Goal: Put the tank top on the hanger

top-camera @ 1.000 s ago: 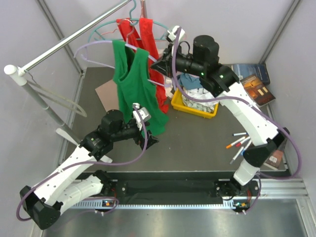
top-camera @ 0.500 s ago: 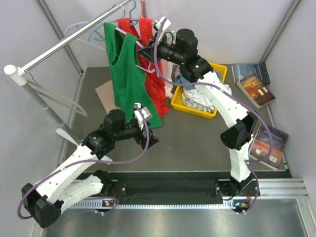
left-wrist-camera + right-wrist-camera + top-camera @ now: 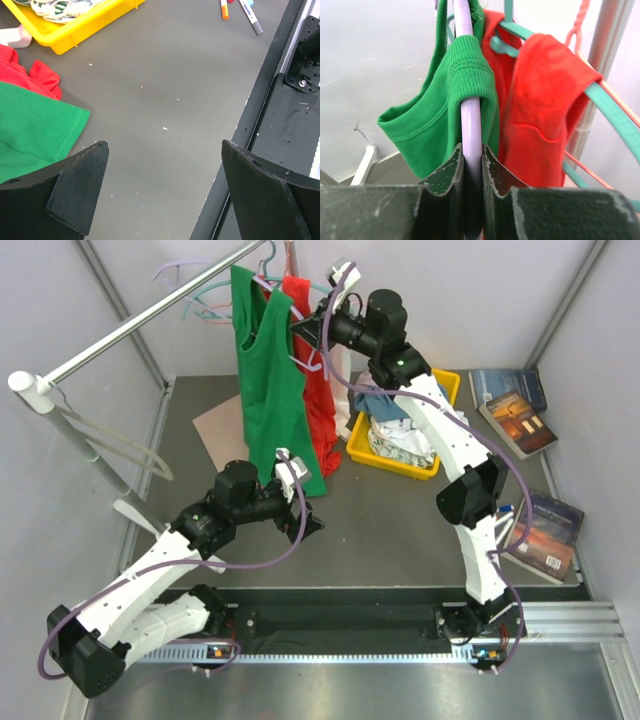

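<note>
Tank top [image 3: 445, 115] is on the lavender hanger [image 3: 470, 120], strap over its arm. R gripper [image 3: 472, 160] is pinched tight on that arm, holding it up by the rail [image 3: 150, 315], next to the red tank top [image 3: 545, 110]. L gripper [image 3: 162, 150] is wide open, empty, low over the table [image 3: 175, 75]. Imo we're at hang-up. Can't tell if the hook's seated; next I'd seat it, then release.

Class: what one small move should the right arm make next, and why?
Probably carry the lavender hanger over to the rail and hang it. The right gripper is shut on the hanger, the green tank top already hangs on it, and both are held up beside the rail.
</note>
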Motion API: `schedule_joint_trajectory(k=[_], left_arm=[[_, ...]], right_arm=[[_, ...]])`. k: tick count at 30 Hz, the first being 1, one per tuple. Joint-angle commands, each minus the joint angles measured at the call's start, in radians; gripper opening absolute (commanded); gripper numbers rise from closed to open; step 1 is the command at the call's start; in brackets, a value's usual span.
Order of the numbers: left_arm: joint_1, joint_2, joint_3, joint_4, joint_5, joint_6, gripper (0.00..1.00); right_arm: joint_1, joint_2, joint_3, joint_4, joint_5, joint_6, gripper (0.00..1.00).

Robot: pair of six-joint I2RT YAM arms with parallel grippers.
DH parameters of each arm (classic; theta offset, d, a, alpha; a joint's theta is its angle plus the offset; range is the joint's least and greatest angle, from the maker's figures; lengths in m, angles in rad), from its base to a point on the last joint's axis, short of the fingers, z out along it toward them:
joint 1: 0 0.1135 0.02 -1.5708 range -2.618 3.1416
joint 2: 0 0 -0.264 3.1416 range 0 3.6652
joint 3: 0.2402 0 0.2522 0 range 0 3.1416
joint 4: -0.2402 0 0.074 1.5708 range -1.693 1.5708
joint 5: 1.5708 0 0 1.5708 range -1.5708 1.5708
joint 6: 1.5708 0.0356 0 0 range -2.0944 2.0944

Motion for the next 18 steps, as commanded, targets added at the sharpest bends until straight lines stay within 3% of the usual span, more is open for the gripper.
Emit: schedule_joint_trajectory(k=[1,18], left_arm=[[-0.004,0.010,0.001,0.056,0.000,-0.003,0.99],[-0.004,0.036,0.003,0.058,0.008,-0.008,0.99]], right_arm=[[-0.011,-0.005,0.077,0.089,-0.046,-0.001,0.00],[-0.019,0.018,0.085,0.034,-0.129,-0.005,0.00]])
